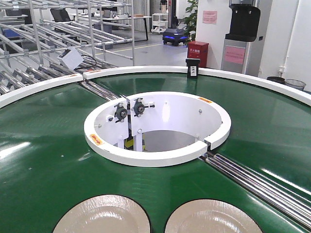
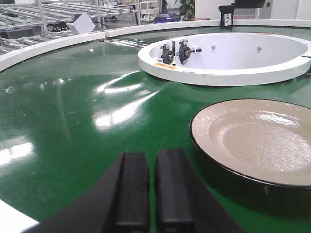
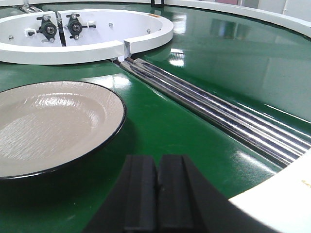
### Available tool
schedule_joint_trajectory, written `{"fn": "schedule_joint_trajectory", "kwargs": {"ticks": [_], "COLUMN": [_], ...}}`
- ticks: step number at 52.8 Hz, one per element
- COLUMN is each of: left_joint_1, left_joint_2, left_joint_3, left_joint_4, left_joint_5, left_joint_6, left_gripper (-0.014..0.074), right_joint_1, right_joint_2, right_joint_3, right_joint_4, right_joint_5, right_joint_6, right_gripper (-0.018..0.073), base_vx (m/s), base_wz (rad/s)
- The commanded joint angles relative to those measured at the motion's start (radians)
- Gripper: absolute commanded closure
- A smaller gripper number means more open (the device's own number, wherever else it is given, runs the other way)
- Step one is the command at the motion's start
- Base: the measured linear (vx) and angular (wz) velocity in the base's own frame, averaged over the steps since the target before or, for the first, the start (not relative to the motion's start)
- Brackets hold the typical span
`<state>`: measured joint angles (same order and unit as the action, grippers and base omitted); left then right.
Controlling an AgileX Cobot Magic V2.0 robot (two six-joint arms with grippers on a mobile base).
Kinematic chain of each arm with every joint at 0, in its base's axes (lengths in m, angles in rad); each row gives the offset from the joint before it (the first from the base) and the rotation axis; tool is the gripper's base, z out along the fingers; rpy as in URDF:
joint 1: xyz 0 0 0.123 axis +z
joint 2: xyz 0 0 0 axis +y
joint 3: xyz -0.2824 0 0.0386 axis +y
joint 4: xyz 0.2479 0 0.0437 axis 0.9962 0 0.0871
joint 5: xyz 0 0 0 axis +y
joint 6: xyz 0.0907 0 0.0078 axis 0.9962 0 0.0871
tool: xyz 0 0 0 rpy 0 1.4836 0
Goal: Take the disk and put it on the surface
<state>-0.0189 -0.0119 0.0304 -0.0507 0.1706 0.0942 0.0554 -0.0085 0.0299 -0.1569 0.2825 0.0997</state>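
On the green belt point(image 1: 43, 160), at the near edge of the front view, two beige disks with black rims lie flat, side by side and not touching: left disk point(image 1: 99, 217) and right disk point(image 1: 214, 221) (both cut off by the bottom of the frame).

Left wrist view: one disk sits ahead and to the right of the left gripper point(image 2: 151, 160), near it but clearly apart. The fingers point(image 2: 133, 184) are closed up with only a thin slit between them, nothing held. Can't confirm which of the two disks this one is.

Right wrist view: a disk sits ahead and to the left of the right gripper point(image 3: 157, 162), also apart from it. Its jaws are pressed together, empty. Steel rollers point(image 3: 218, 114) run diagonally to the right of that disk, which matches the right disk in the front view.

Beyond the disks is the white inner ring point(image 1: 146, 158) around the open centre well, with two black bearing blocks point(image 1: 121, 113) on its inside wall. Past the belt is the white outer rim point(image 1: 34, 90), with a small black box point(image 1: 193, 68) standing on it.
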Motion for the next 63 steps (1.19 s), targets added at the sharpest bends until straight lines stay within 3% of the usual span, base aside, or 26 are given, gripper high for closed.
{"fn": "schedule_joint_trajectory", "kwargs": {"ticks": [1,22,36,42,63], "left_joint_1": [-0.001,-0.001,-0.001,-0.001,-0.001], "left_joint_2": [0.012,0.012,0.012,0.012,0.012], "left_joint_3": [-0.02,-0.02,-0.027,-0.027,-0.027], "left_joint_4": [0.002,0.002,-0.006,-0.006,-0.006], "left_joint_5": [-0.084,-0.118,-0.198,-0.211,-0.351], "left_joint_6": [-0.01,-0.011,-0.058,-0.058,-0.057], "left_gripper": [0.0378,0.0378,0.0378,0.0378,0.0378], "right_joint_1": [-0.007,-0.007,-0.007,-0.007,-0.007], "right_joint_2": [-0.008,-0.008,-0.008,-0.008,-0.008], "right_joint_3": [0.007,0.007,0.007,0.007,0.007], "right_joint_4": [-0.015,-0.015,-0.015,-0.093,-0.101], "right_joint_5": [-0.082,-0.082,-0.082,-0.087,-0.318], "right_joint_6": [0.001,0.001,0.001,-0.05,-0.011], "right_gripper": [0.0568,0.0568,0.0568,0.0568,0.0568], "base_vx": [0.0,0.0,0.0,0.0,0.0], "base_wz": [0.0,0.0,0.0,0.0,0.0]}}
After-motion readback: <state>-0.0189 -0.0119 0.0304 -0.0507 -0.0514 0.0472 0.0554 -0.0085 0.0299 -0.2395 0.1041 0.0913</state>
